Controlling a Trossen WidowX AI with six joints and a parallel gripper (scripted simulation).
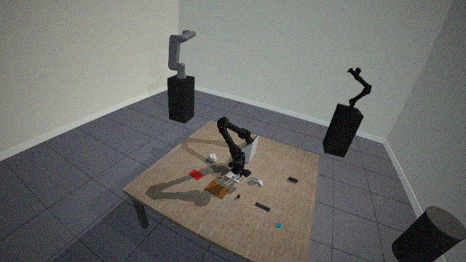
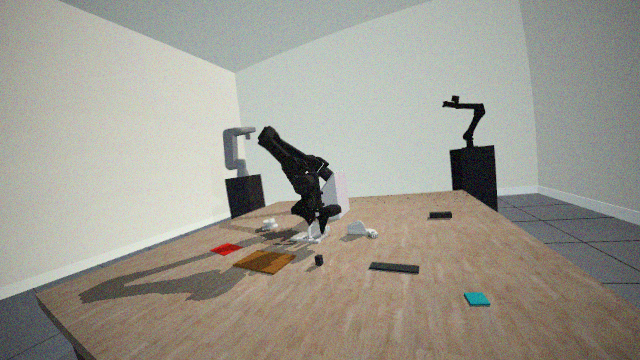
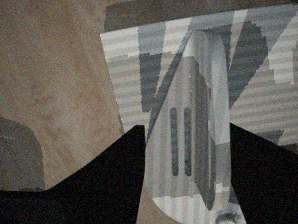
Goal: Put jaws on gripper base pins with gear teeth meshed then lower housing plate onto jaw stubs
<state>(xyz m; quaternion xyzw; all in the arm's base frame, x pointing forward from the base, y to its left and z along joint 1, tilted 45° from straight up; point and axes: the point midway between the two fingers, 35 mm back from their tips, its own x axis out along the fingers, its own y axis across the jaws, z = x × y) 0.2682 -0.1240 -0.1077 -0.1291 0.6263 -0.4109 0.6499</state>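
My gripper (image 1: pixel 234 175) (image 2: pixel 317 230) (image 3: pixel 182 132) points down and is shut on a white part with two narrow slots, apparently a jaw (image 2: pixel 314 232) (image 3: pixel 159 155), held on edge. It is over the flat white gripper base (image 2: pixel 302 239) (image 3: pixel 116 67); contact with the pins cannot be made out. The other white jaw (image 1: pixel 257 181) (image 2: pixel 357 229), with a toothed end, lies right of the base. Another small white piece (image 1: pixel 212 157) (image 2: pixel 269 224), perhaps the housing plate, lies to the left; its shape is too small to tell.
An orange plate (image 1: pixel 217 190) (image 2: pixel 264 262) and a red plate (image 1: pixel 196 175) (image 2: pixel 226 249) lie near the base. A small black block (image 2: pixel 319 260), two dark bars (image 2: pixel 394 267) (image 2: pixel 440 215) and a teal square (image 2: pixel 477 299) are farther out. A white panel (image 2: pixel 337 194) stands behind the arm.
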